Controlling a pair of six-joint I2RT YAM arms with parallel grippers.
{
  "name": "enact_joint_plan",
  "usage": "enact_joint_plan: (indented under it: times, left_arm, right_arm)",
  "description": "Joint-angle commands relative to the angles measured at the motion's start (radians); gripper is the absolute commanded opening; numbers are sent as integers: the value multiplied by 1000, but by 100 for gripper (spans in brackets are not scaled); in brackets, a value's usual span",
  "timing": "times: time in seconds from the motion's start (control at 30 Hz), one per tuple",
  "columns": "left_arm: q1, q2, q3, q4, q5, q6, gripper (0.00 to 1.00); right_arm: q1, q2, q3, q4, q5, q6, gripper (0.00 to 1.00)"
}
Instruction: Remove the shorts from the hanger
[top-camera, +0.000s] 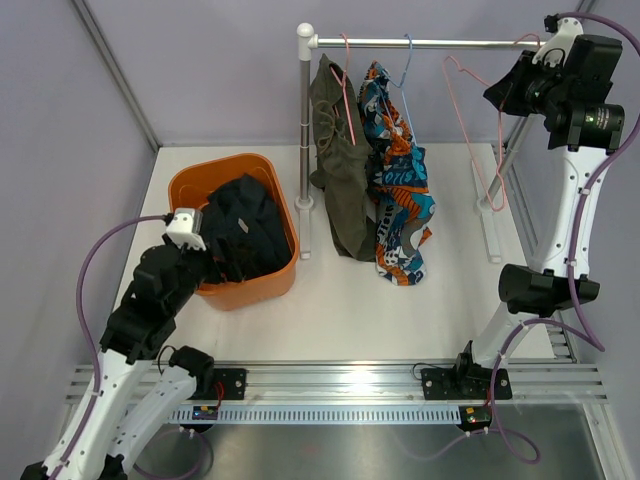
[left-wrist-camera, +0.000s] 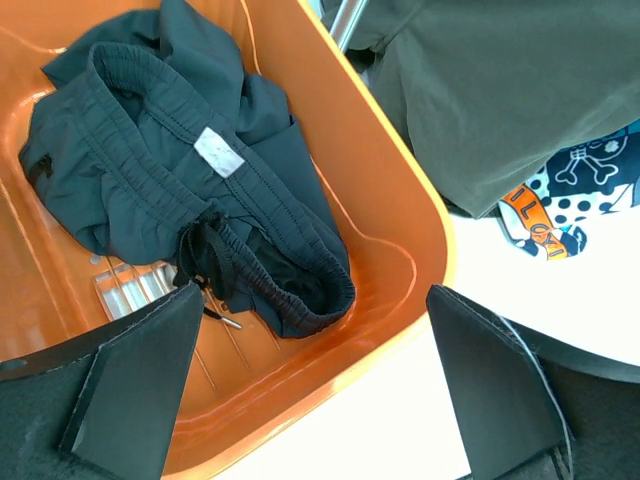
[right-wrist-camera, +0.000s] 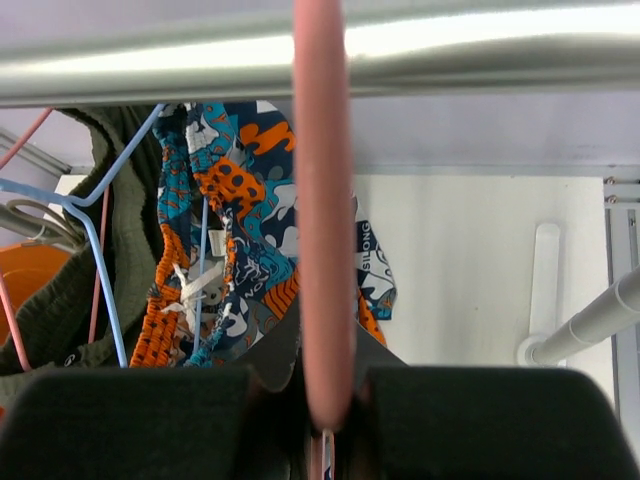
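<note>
Olive shorts (top-camera: 340, 170) hang on a pink hanger and patterned blue-orange shorts (top-camera: 405, 190) on a blue hanger (top-camera: 407, 60), both on the metal rail (top-camera: 430, 43). An empty pink hanger (top-camera: 470, 120) hangs at the rail's right end. My right gripper (top-camera: 505, 92) is shut on it; in the right wrist view the hanger (right-wrist-camera: 322, 200) runs up from the gripper (right-wrist-camera: 325, 400) to the rail (right-wrist-camera: 480, 50). Black shorts (left-wrist-camera: 180, 170) lie in the orange basket (left-wrist-camera: 400, 220). My left gripper (left-wrist-camera: 312, 295) is open and empty over the basket's near rim.
The rack's upright post (top-camera: 305, 140) stands just right of the orange basket (top-camera: 215, 178). A second slanted post (top-camera: 510, 150) and its white foot (top-camera: 490, 225) are at the right. Purple walls close in the white table (top-camera: 350, 310).
</note>
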Motion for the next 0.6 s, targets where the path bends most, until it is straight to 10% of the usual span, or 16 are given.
enact_joint_plan:
  times: [0.0,0.57]
  left_arm:
    - [2,-31,-15,-5,4,32,99]
    - [-8,-86,-43,-16,13,29,99]
  right_arm:
    - [1,-58,31,89,-13,18,0]
    - [1,119,160,152,-42,119,0]
